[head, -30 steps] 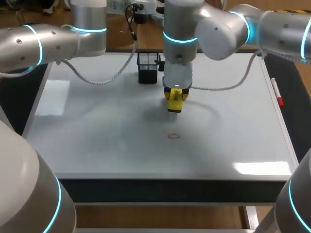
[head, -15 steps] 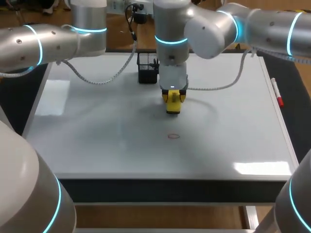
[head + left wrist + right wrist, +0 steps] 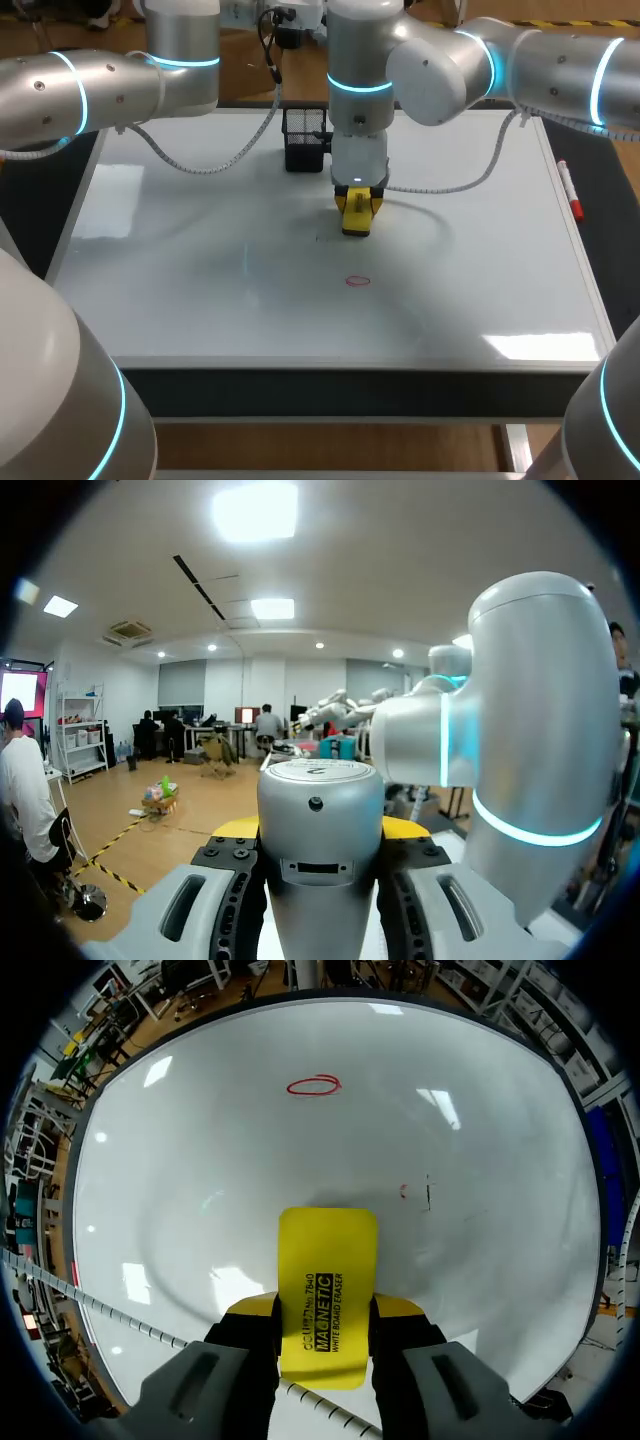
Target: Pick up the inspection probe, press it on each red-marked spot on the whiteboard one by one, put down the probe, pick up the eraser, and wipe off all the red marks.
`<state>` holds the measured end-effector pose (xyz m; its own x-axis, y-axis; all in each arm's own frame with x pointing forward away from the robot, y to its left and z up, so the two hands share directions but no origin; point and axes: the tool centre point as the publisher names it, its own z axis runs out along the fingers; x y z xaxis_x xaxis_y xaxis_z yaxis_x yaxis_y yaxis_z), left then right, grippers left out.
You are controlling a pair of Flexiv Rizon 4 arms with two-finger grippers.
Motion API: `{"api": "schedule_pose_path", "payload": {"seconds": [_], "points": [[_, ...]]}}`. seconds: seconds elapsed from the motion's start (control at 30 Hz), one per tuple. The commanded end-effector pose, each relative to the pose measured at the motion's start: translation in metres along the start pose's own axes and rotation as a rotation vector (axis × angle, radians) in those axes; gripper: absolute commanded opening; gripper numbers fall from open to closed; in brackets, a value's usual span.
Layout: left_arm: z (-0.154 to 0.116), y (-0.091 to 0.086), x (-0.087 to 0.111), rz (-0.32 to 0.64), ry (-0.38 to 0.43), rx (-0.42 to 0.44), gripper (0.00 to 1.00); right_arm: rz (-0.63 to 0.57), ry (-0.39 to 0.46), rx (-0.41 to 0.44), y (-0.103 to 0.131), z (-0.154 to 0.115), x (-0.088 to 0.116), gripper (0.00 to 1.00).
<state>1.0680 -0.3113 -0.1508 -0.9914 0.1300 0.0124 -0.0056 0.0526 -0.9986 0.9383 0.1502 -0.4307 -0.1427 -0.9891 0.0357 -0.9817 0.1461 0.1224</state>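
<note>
My right gripper point(image 3: 357, 205) point(image 3: 327, 1312) is shut on the yellow eraser point(image 3: 357, 222) point(image 3: 327, 1245), which points down onto the whiteboard point(image 3: 200, 270) just past its middle. One red oval mark point(image 3: 357, 281) point(image 3: 313, 1086) lies on the board ahead of the eraser, nearer the front edge. A faint red speck point(image 3: 403, 1192) sits close beside the eraser. My left gripper point(image 3: 320, 832), at the top edge of the head view, points roughly level, well above the table. Its yellow tips flank a grey cylinder, the inspection probe point(image 3: 320, 795), held between them.
A black mesh holder point(image 3: 305, 138) stands at the back of the board, just behind my right wrist. A red-capped marker point(image 3: 570, 190) lies off the board's right edge. White cables point(image 3: 215, 160) hang over the back of the board.
The right arm's upper part swung slightly left and the eraser shifted a little left on the board. The left arm kept still.
</note>
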Motion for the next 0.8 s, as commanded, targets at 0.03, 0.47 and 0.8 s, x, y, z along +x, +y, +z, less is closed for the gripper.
{"api": "schedule_pose_path", "payload": {"seconds": [0.03, 0.47, 0.8], "points": [[0.000, -0.002, 0.000, -0.001, 0.001, -0.002, 0.00, 0.005, 0.002, -0.003, -0.002, 0.003, 0.006, 0.00], [0.000, -0.002, 0.000, -0.001, 0.001, -0.002, 0.00, 0.092, 0.014, -0.024, -0.004, 0.010, 0.043, 0.00], [0.000, -0.002, 0.000, -0.001, 0.001, -0.002, 0.00, 0.144, 0.019, -0.033, -0.003, 0.012, 0.068, 0.00]]}}
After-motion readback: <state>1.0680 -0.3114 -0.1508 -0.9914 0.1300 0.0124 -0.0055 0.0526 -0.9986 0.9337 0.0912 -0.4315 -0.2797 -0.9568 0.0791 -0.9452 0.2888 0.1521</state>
